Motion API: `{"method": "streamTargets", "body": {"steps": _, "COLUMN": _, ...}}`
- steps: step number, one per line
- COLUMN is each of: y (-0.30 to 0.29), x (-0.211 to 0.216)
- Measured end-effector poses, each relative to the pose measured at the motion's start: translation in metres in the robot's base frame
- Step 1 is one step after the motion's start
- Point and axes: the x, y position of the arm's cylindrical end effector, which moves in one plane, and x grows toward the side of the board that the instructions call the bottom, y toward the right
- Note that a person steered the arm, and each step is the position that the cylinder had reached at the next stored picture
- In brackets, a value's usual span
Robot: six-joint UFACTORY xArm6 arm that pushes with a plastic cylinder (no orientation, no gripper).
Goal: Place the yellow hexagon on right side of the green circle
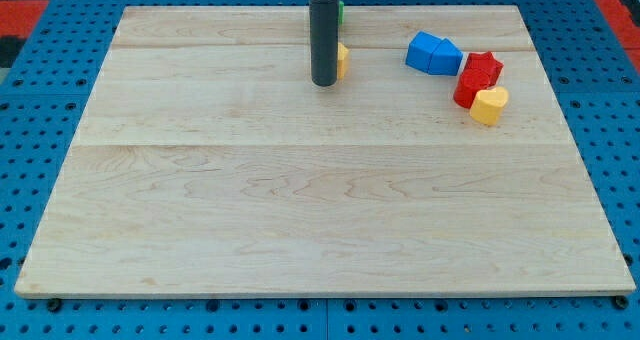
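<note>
Tip (323, 83) against yellow hexagon (342, 61)

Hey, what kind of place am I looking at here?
Probably a robotics lab bench: a wooden board on a blue pegboard, small coloured blocks, and my tip beside a yellow block.

The yellow hexagon (342, 60) lay near the board's top edge, mostly hidden behind the dark rod, only its right edge showing. Just above it, a sliver of the green circle (341, 11) peeked out, likewise hidden.
</note>
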Motion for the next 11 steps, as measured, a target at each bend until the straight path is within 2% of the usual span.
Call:
{"method": "streamTargets", "body": {"steps": 9, "y": 0.009, "x": -0.003}}
{"method": "streamTargets", "body": {"steps": 11, "y": -0.020, "x": -0.005}}
